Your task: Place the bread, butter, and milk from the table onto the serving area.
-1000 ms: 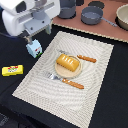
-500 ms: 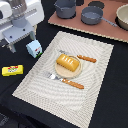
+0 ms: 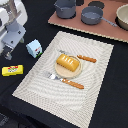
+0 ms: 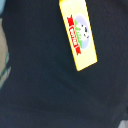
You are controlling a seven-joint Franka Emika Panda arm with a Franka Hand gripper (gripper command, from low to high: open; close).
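Note:
The bread (image 3: 67,62) lies on the round tan plate (image 3: 56,71) on the beige striped placemat (image 3: 85,90). The milk carton (image 3: 34,48) stands upright on the dark table just off the mat's edge on the exterior view's left. The yellow butter packet (image 3: 12,70) lies flat on the table further left. It also shows in the wrist view (image 4: 77,35), with its red and green marks facing up. My gripper (image 3: 8,52) hangs above the table, just above the butter and left of the milk. Its fingers look apart and hold nothing.
A brown board (image 3: 112,31) with two grey pots (image 3: 65,7) (image 3: 92,14) stands behind the mat. A beige bowl (image 3: 122,15) is at the far right. An orange-handled fork (image 3: 67,81) and knife (image 3: 82,57) flank the plate.
My gripper has moved toward the exterior view's left and lower, from near the milk to over the butter. The bread, milk and butter have not moved.

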